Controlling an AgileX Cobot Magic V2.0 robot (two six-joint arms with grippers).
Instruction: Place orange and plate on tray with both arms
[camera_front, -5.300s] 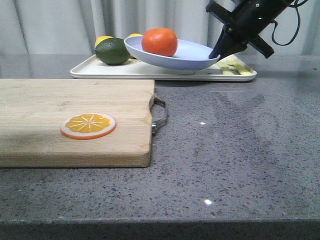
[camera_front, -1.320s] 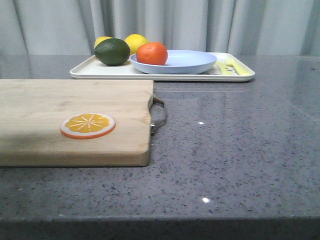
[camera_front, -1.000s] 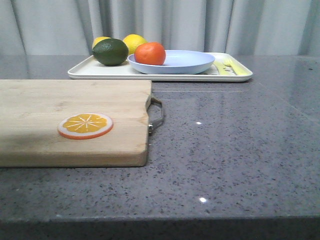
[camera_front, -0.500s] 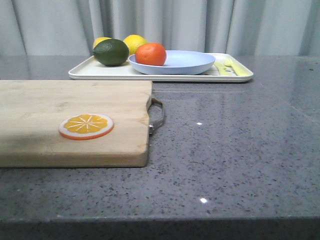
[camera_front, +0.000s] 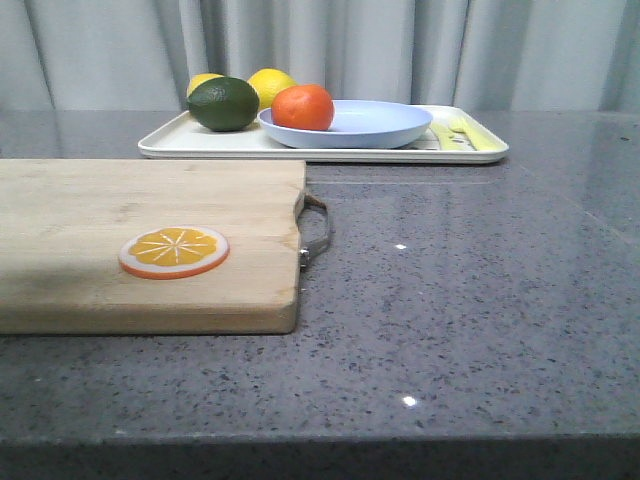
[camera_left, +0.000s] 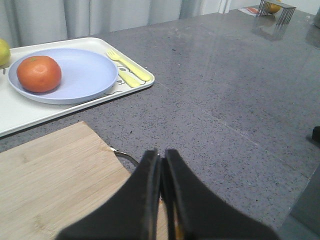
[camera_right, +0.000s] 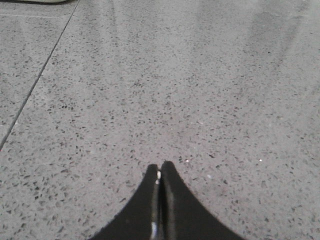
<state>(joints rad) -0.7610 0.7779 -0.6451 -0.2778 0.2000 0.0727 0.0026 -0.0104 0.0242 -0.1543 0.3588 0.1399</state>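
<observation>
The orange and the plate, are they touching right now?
Touching. The left wrist view shows the orange sitting inside the plate, resting directly on its surface.

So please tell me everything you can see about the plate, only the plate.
The plate is round, wide and shallow, pale lavender-blue with a matte, plastic-looking surface and a low raised rim. It sits level on the cream tray, toward the tray's right half. The orange rests inside it near its left edge. In the left wrist view, the plate lies on the plain tray, beside the yellow toy fork and knife. No gripper touches it.
</observation>
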